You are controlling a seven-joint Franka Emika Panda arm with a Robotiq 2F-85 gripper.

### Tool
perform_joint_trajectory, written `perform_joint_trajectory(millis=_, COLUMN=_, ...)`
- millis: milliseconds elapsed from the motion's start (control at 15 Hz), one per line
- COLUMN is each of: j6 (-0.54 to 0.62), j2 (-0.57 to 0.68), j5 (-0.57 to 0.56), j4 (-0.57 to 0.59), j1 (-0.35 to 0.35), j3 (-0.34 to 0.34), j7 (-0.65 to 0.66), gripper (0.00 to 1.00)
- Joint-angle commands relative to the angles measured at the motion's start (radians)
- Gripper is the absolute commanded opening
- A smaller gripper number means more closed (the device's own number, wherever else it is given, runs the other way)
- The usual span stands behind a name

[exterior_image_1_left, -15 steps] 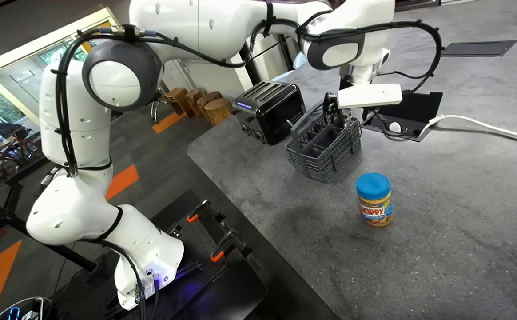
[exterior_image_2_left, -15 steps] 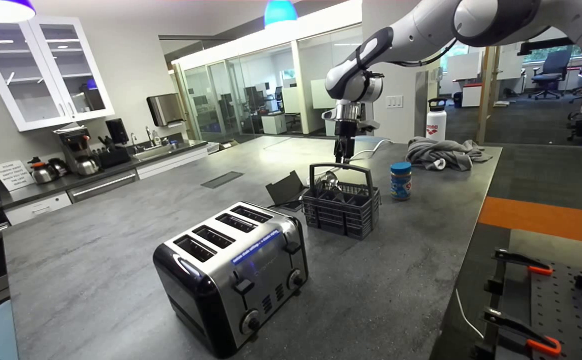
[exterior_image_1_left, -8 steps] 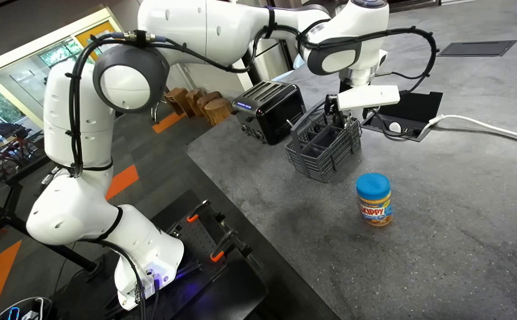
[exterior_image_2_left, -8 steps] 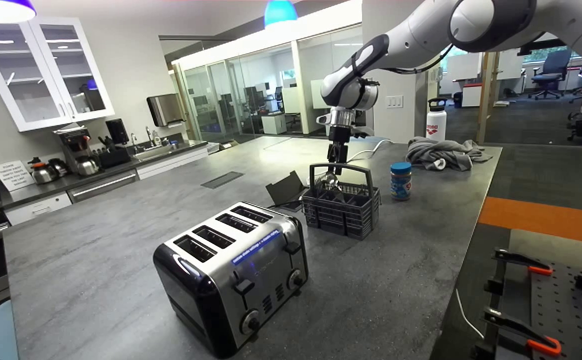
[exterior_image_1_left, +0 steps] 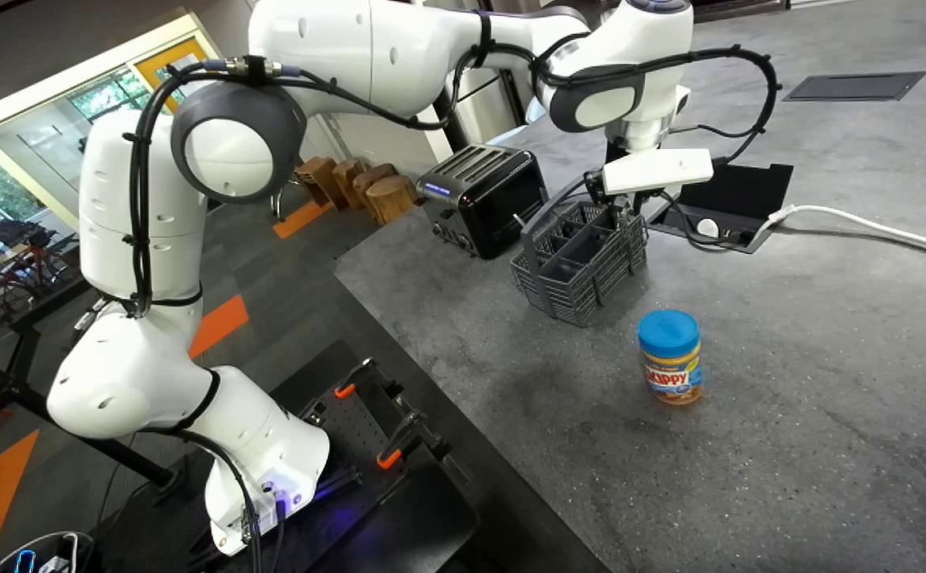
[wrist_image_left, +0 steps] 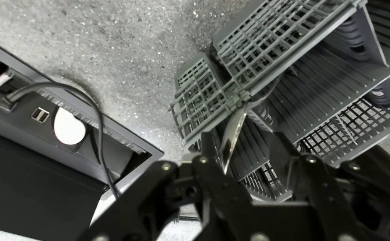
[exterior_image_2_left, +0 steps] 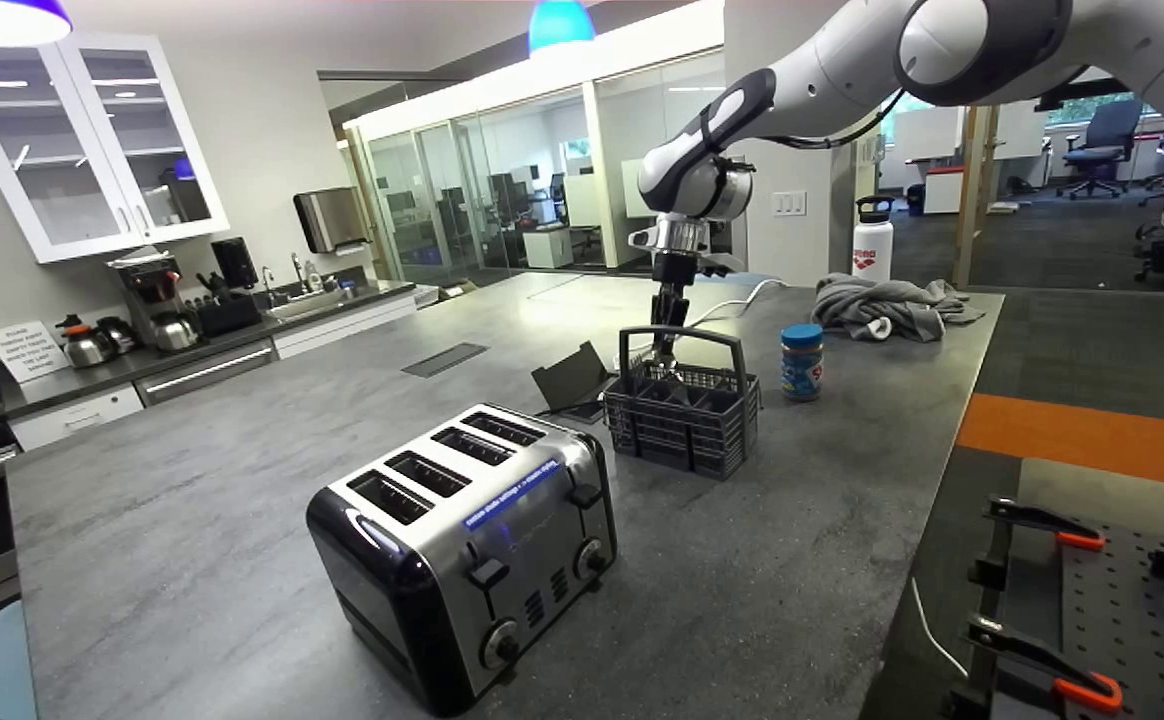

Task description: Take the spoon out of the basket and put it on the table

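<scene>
Wrist view: the claw has come down at the basket, jaws parted, the spoon between them, slightly right of the picture's centre. Grasping now looks feasible.

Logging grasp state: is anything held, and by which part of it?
Nothing is held: in the wrist view the gripper stands open, jaws apart with the spoon between them and a gap showing on one side.

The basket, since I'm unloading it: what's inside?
A metal spoon, its bowl showing within the open end effector. In the wrist view, the end effector hides part of the basket; the spoon's lower end is unclear.
</scene>
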Motion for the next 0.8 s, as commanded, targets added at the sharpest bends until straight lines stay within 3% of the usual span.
perform_joint_trajectory(millis=0, j6=0.022, j2=-0.014, j5=0.001, j4=-0.002, j1=-0.007, j3=0.01, j7=-0.012, gripper=0.17)
perform_joint_trajectory(millis=133, j6=0.022, j2=-0.014, j5=-0.002, j4=0.001, j1=-0.006, j3=0.009, j7=-0.009, gripper=0.01)
perform_joint_trajectory(millis=467, j6=0.029, j2=-0.061, j5=-0.003, j4=-0.041, j1=0.0, j3=0.008, j7=-0.004, gripper=0.01)
perform_joint_trajectory(millis=733, j6=0.096, j2=-0.182, j5=-0.003, j4=-0.141, j1=0.009, j3=0.003, j7=-0.014, gripper=0.01)
